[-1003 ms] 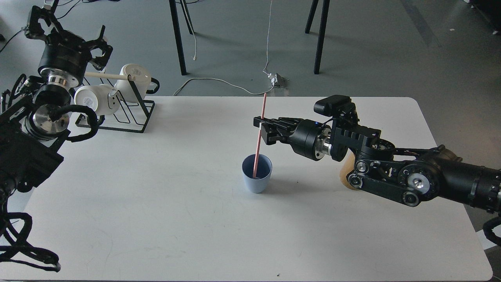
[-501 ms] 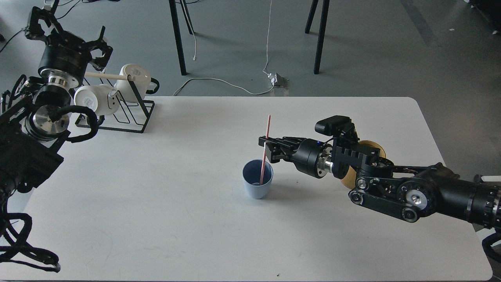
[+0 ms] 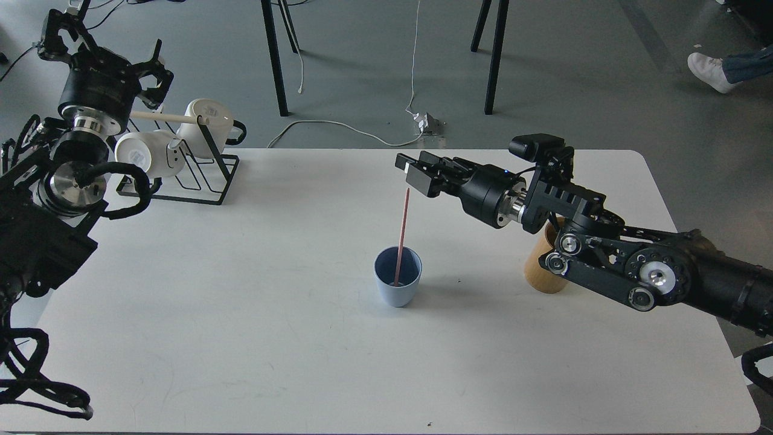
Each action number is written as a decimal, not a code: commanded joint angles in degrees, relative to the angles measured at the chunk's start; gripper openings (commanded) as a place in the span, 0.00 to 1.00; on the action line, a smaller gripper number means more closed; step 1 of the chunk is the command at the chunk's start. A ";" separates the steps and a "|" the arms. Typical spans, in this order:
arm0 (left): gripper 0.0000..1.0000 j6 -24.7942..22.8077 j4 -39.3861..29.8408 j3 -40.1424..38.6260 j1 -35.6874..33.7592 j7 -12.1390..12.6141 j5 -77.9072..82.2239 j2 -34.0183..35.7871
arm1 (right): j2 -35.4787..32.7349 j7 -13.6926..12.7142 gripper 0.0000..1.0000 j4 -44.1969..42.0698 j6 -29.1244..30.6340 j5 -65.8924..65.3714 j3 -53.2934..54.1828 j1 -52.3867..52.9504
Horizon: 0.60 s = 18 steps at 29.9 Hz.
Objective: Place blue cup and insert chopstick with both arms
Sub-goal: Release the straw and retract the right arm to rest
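Observation:
The blue cup (image 3: 397,280) stands upright near the middle of the white table (image 3: 290,338). The pink chopstick (image 3: 402,235) stands in it, leaning against the rim, free of any gripper. My right gripper (image 3: 412,169) is open and empty, above and just right of the chopstick's top end. My left gripper (image 3: 151,75) is raised at the far left above the mug rack, open and empty.
A black wire mug rack (image 3: 187,175) with two white mugs (image 3: 208,124) and a pale wooden rod stands at the back left. A tan bamboo cylinder (image 3: 543,266) stands right of the cup, partly behind my right arm. Chair legs and cables lie beyond the table.
My right gripper lowered the chopstick into the cup, let it go, and rose up and back, open. The chopstick now stands alone in the cup. The left arm has not moved.

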 commanded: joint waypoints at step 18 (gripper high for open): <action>1.00 0.00 0.09 -0.79 -1.41 -0.19 -0.18 -1.60 | -9.17 5.24 1.00 -9.80 23.12 47.52 32.25 0.97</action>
